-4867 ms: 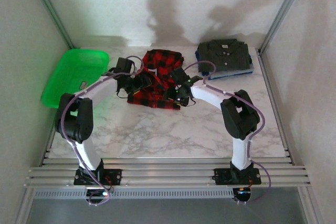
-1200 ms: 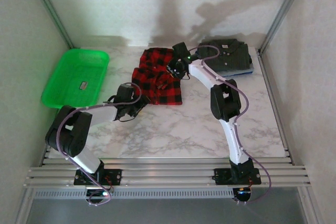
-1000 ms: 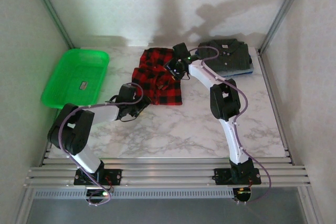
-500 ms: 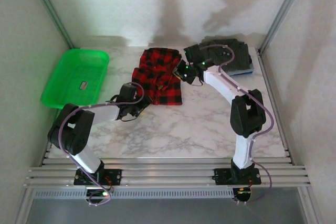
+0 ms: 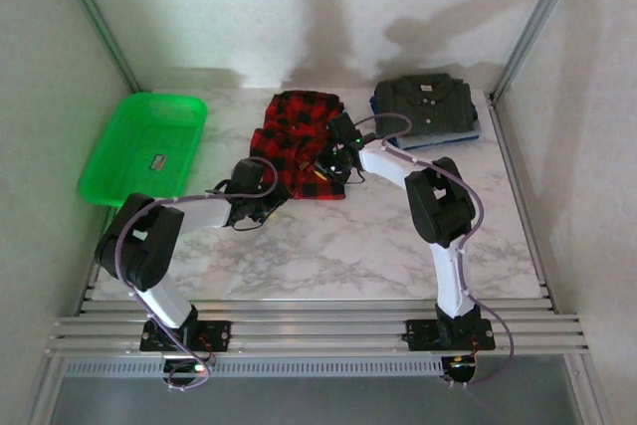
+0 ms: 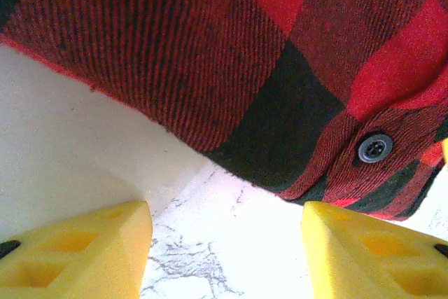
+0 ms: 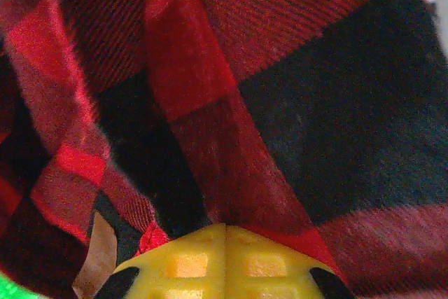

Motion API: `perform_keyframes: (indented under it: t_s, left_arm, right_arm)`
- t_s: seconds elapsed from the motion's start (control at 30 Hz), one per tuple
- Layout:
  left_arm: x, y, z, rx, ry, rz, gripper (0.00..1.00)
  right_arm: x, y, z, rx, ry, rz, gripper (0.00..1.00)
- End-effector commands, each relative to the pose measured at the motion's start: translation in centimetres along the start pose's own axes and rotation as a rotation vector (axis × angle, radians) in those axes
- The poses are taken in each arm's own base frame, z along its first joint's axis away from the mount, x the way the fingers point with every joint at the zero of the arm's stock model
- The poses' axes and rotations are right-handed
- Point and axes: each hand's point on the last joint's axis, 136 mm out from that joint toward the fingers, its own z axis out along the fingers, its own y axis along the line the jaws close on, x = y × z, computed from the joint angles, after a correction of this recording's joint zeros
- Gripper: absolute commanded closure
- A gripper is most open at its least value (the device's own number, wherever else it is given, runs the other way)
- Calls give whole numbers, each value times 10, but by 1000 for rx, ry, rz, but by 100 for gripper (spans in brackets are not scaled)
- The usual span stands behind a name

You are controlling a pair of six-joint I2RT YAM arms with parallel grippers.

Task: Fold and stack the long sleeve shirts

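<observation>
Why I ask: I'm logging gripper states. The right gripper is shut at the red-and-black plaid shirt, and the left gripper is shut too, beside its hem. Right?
Not quite: the left gripper is open. The left wrist view shows its yellow fingers apart, bare marble table between them, beside the hem of the plaid shirt. The right gripper is shut at the shirt, as you said.
</observation>
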Motion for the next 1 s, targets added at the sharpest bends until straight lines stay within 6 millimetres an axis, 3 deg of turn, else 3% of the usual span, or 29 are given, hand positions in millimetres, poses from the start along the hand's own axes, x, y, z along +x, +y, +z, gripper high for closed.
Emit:
perform_keyframes:
  t_s: [0.0,0.27,0.47,0.77,0.97]
  left_arm:
    - [0,12,9,-69,-7,8,41]
    - [2,18,15,-101,7,9,40]
    - [4,12,17,-89,13,18,40]
    - [8,-3,12,-55,13,51,40]
    - [3,-26,-13,-11,-16,84,37]
  right_arm:
    - [-7,16,10,-36,-5,10,100]
    - [-26,45,17,-74,-26,0,100]
    - [-44,63,23,-119,-59,8,93]
    - [-88,87,24,-240,-150,75,75]
    - [-97,94,10,-238,-162,51,61]
